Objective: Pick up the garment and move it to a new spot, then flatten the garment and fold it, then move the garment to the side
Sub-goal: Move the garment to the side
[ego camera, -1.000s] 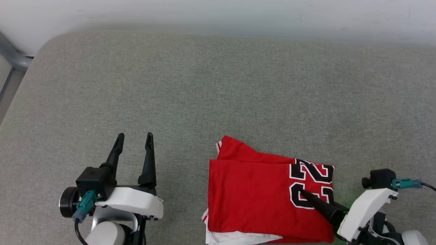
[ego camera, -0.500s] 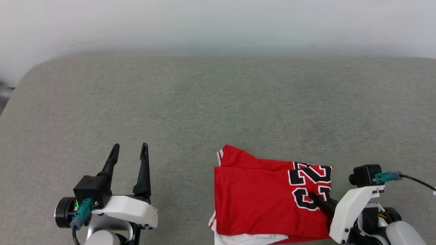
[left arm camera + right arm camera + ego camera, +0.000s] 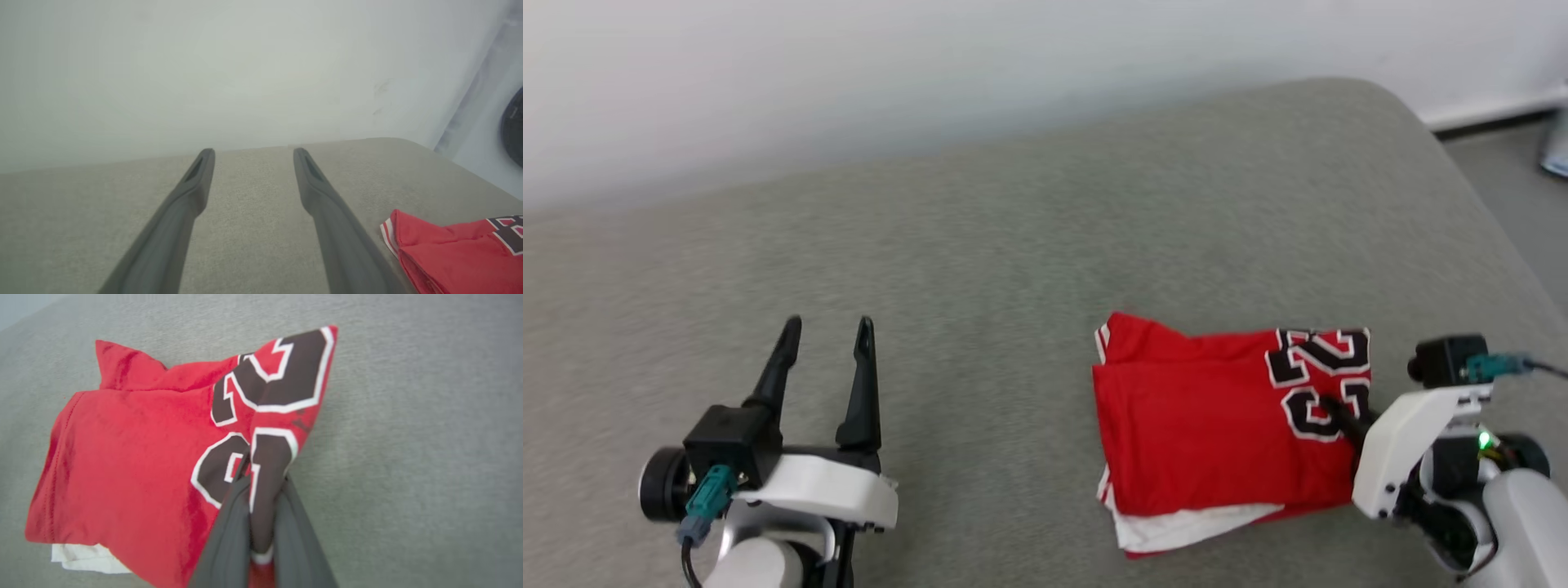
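Observation:
The garment (image 3: 1217,416), a folded red jersey with black white-edged numbers and a white layer showing at its near edge, lies on the grey cushion at the right. My right gripper (image 3: 1327,404) is shut on the garment's right edge, over the numbers. In the right wrist view the gripper (image 3: 263,473) pinches a raised ridge of the garment (image 3: 122,457) between both fingers. My left gripper (image 3: 825,327) is open over bare cushion to the left, well apart from the garment. The left wrist view shows the open gripper (image 3: 251,153) with nothing between its fingers, and the garment's corner (image 3: 449,253) at lower right.
The grey cushion (image 3: 972,269) spreads wide to the left and behind the garment. Its rounded right corner (image 3: 1437,139) drops to a grey floor. A pale wall (image 3: 931,65) runs along the back.
My right gripper has shut on the garment's right edge and bunched it up. The head camera has turned right, so the whole picture has shifted. The left gripper stays open.

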Controlling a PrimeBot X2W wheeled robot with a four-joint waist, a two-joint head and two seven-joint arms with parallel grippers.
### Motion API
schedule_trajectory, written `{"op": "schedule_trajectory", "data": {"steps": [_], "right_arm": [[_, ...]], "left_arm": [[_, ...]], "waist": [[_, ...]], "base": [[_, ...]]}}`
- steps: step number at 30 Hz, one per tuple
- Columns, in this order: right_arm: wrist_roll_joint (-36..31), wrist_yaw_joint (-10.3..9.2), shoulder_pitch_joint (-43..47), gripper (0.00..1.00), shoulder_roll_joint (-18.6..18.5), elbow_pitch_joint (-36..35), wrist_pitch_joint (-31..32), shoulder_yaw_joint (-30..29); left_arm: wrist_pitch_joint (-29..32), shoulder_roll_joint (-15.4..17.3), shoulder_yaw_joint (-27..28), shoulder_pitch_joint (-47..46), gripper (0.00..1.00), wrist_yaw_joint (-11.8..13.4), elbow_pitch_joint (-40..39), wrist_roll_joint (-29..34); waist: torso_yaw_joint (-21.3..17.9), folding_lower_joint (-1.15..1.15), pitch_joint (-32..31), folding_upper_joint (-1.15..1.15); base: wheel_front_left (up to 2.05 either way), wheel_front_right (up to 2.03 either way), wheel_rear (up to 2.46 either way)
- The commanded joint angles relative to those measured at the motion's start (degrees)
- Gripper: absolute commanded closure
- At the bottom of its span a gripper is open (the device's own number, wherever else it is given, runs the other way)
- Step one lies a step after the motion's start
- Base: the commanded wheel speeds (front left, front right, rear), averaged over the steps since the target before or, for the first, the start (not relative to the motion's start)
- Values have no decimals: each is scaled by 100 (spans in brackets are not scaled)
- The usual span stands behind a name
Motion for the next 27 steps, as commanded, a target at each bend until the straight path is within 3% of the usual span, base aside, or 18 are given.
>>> {"op": "schedule_trajectory", "data": {"steps": [1, 9, 17, 27], "right_arm": [[-13, -5, -190, 100, -37, 46, -58, -3], [-251, -6, -1273, 100, -370, 914, -738, -293], [-713, -6, -2291, 100, -987, 1720, -1338, -1009], [-1364, -6, -2993, 100, -1449, 2352, -1818, -1848]], "left_arm": [[24, 26, -12, -101, 0, 5, -36, 41], [277, 212, -111, -738, 0, -111, -283, 292], [503, 307, -253, -1482, 0, -282, -523, 511], [624, 338, -412, -2030, 0, -415, -662, 732]], "waist": [[-467, 0, 335, 0], [-716, 0, 1140, 0], [-407, 0, 1921, 0], [-69, 0, 2575, 0]], "base": [[0, 0, 0], [0, 0, 0], [0, 0, 0], [0, 0, 0]]}}
